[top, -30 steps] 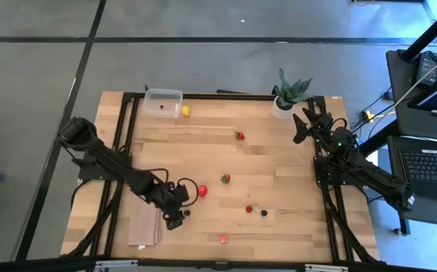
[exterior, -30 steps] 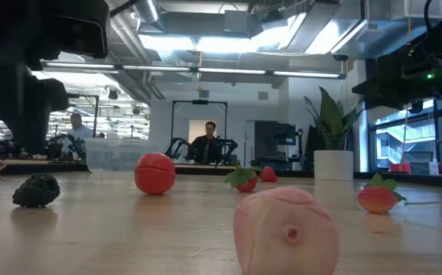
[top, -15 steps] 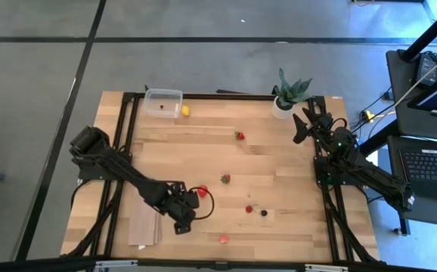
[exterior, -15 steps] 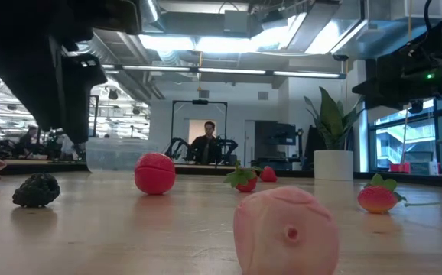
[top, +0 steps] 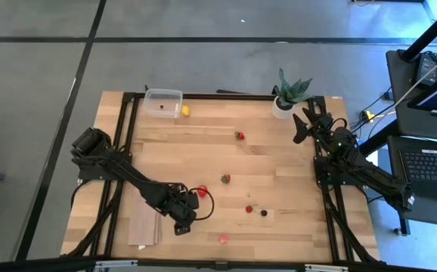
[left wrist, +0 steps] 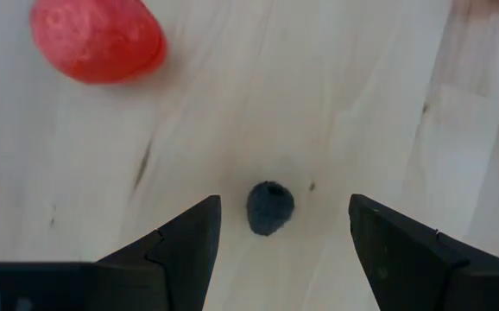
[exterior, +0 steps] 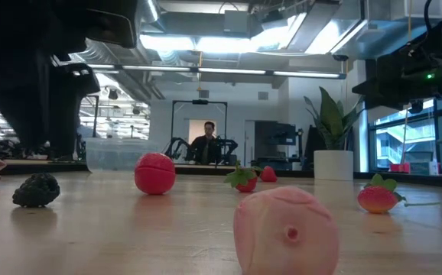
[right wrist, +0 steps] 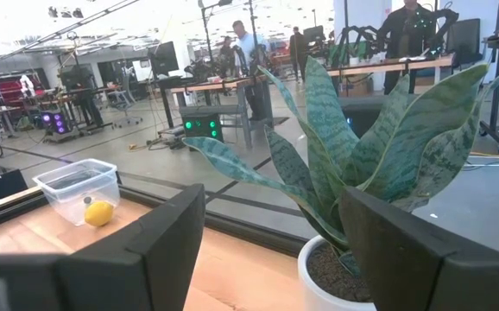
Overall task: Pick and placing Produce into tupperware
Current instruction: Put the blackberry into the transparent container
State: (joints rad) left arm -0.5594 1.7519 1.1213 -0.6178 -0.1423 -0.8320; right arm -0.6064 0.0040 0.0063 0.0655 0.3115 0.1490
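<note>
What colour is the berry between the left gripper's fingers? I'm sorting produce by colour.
Dark, nearly black; the berry shows best in the left wrist view.

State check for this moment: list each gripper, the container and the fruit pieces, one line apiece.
left gripper: open, fingers either side of the dark berry, not gripping it
right gripper: open, empty, facing the potted plant
tupperware: lidless, one small dark piece inside
yellow fruit: on the table beside the tupperware
red fruit: loose on the table
</note>
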